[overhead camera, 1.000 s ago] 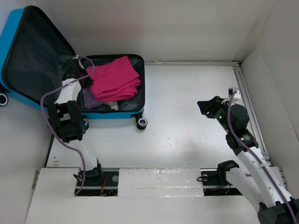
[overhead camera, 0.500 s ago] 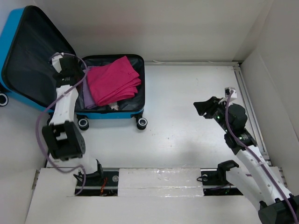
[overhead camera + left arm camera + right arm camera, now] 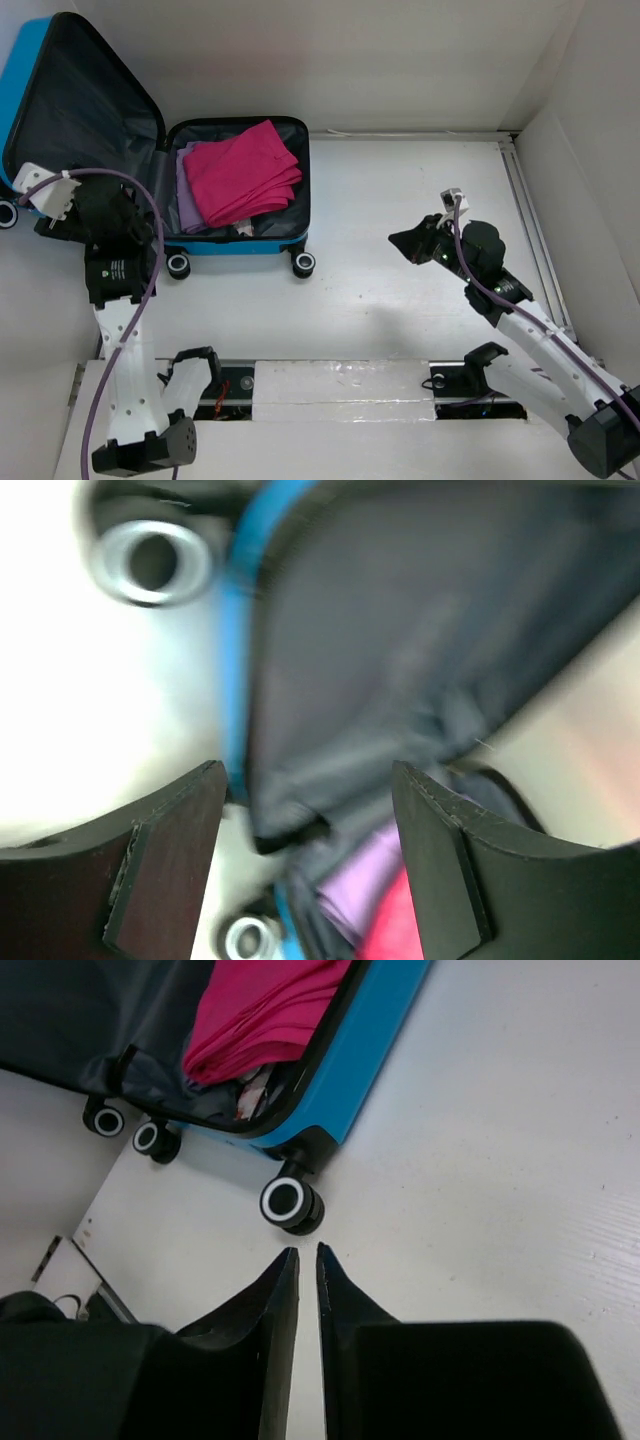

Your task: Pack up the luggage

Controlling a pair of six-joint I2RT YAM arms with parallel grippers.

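Blue hard-shell luggage (image 3: 240, 246) is lying open at the far left corner of the desk (image 3: 400, 170), its grey-lined lid raised to the left. A folded pink garment (image 3: 245, 170) is sitting on a purple one (image 3: 188, 200) in the lower half. The left pincer (image 3: 310, 870) is hovering beside the lid's near edge, fingers spread wide, gripping nothing. The right pincer (image 3: 307, 1300) is hanging well apart over bare desk, fingers almost touching, empty.
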